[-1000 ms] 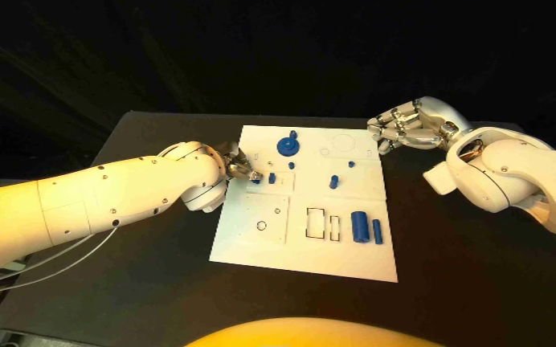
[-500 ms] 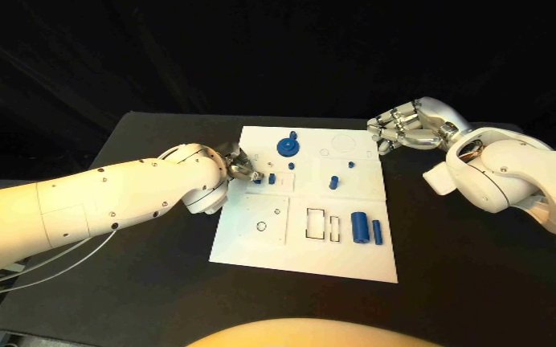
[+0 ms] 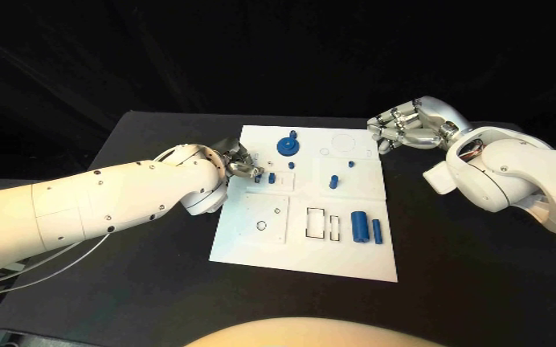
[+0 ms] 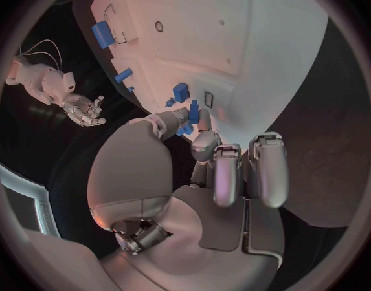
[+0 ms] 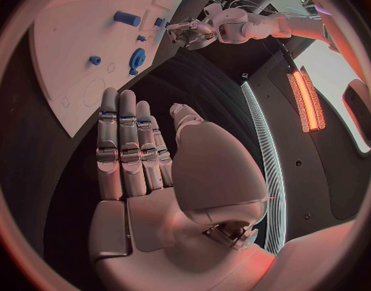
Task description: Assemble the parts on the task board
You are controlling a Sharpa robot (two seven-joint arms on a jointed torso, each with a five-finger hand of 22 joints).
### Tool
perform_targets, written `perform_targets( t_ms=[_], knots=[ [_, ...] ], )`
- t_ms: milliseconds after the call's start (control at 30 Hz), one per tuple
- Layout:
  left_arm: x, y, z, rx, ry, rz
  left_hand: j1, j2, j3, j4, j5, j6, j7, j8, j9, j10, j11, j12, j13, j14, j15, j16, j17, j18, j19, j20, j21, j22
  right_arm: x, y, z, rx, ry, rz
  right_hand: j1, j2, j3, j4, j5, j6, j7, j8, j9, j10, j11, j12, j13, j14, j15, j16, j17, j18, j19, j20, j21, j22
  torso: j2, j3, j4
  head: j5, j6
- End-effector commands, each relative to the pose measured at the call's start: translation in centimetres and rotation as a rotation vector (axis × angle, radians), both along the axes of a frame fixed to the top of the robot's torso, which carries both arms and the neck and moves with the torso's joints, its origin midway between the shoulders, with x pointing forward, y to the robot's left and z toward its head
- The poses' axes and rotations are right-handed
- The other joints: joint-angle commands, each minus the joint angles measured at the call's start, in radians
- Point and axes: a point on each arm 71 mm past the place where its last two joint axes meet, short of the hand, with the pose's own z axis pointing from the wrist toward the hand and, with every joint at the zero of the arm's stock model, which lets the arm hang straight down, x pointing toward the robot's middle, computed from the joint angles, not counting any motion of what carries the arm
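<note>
The left hand (image 3: 240,161) sits at the left edge of the task board (image 3: 304,255), low over the bench (image 3: 151,283). In the left wrist view its thumb and one finger (image 4: 203,139) pinch a small blue peg (image 4: 194,119), while its other fingers are curled back toward the palm. In the head view that peg is only a blue speck at the fingertips, just beside a short blue pin (image 3: 271,177) standing on the board.

Further right, a blue gear (image 3: 286,148) lies near the board's far edge with a small blue knob (image 3: 293,133) just beyond it. Toward the middle stand a blue stud (image 3: 333,181) and, near it, another small blue piece (image 3: 352,165). Near the board's right side, closer to the robot, two blue cylinders (image 3: 361,222) lie side by side, next to rectangular outlines drawn on the white surface.

The right hand (image 3: 398,131) hovers off the board's far right corner, clear of the board. In the right wrist view its fingers (image 5: 124,145) lie straight and close together, the thumb apart, holding nothing.
</note>
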Motion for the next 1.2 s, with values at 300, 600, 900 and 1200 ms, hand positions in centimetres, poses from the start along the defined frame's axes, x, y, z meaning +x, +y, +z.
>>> perform_targets(
  t_ms=[300,600,900,1200],
  knots=[
    [0.2,-0.2,0.2,0.025,-0.089,-0.067,0.052,0.042,0.068,-0.062,0.001,0.001,0.0,0.006,0.002,0.006,0.0,0.0,0.001,0.096,0.003,0.003,0.236,-0.016,0.041,0.002,0.003,0.107,0.0,0.0,0.0,0.001,-0.002,0.006,-0.01,-0.003,-0.003,-0.001,0.003,-0.005,0.001,-0.004,0.001,-0.002,0.004,0.003,0.001,0.0,0.004,-0.001,-0.001,0.007,0.006,0.003,-0.005,-0.001,0.0,0.0002,-0.001,0.0,-0.005],
    [0.6,-0.2,-0.2,0.059,-0.1,-0.105,0.052,0.042,0.068,-0.062,0.001,0.001,0.0,0.007,0.002,0.005,0.0,-0.001,0.0,0.096,0.004,0.003,0.236,-0.016,0.041,0.003,0.003,0.107,0.0,0.0,0.0,0.001,-0.001,0.006,-0.01,-0.003,-0.003,-0.001,0.003,-0.005,0.001,-0.004,0.001,-0.002,0.004,0.003,0.001,0.0,0.004,-0.001,-0.001,0.007,0.006,0.003,-0.005,-0.001,0.0,0.0002,-0.0029,0.002,-0.01],
    [0.7,-0.1,-0.6,0.088,-0.064,-0.126,0.052,0.042,0.068,-0.061,0.001,0.001,0.0,0.007,0.002,0.006,0.0,0.0,0.0,0.096,0.004,0.003,0.236,-0.016,0.041,0.003,0.004,0.107,-0.1,0.0,-0.1,0.0,-0.002,0.007,-0.01,-0.003,-0.003,-0.001,0.003,-0.005,0.001,-0.004,0.001,-0.002,0.004,0.003,0.001,0.0,0.004,-0.001,-0.001,0.007,0.006,0.003,-0.005,-0.001,0.001,0.0008,-0.0019,0.003,-0.015],
    [0.9,0.0,-1.0,0.106,-0.036,-0.132,0.052,0.042,0.068,-0.061,0.001,0.001,0.0,0.007,0.002,0.006,0.0,0.0,0.0,0.096,0.004,0.003,0.236,-0.016,0.041,0.003,0.004,0.107,-0.1,0.1,-0.1,0.001,-0.001,0.009,-0.01,-0.003,-0.003,-0.001,0.003,-0.005,0.001,-0.004,0.001,-0.002,0.004,0.003,0.001,0.0,0.004,-0.001,-0.001,0.007,0.006,0.003,-0.005,-0.001,0.001,0.0004,-0.0022,0.002,-0.017]
  ],
)
